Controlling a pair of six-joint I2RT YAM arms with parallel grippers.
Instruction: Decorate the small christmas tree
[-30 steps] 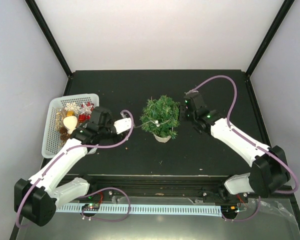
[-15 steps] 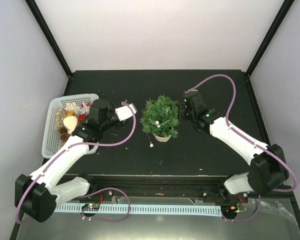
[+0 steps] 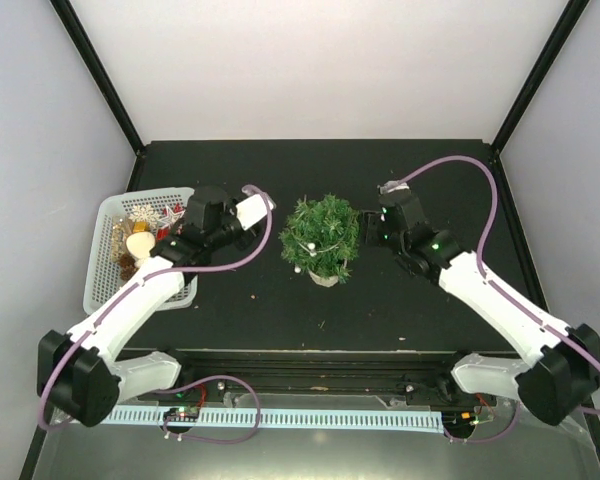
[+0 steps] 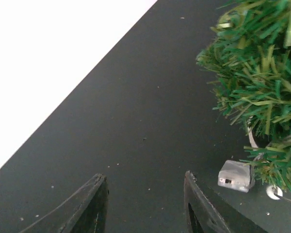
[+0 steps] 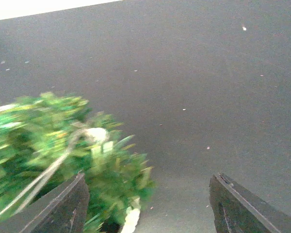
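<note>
Top external | small christmas tree upright, axis vertical | left hand spread | right hand spread

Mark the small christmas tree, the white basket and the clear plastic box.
small christmas tree (image 3: 321, 232), top view, green crown.
white basket (image 3: 100, 280), top view, left wall.
clear plastic box (image 4: 235, 175), left wrist view, top face.

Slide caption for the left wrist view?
Open left gripper above black tabletop, bushy green artificial tree at frame right, translucent plastic box by its base.
</note>
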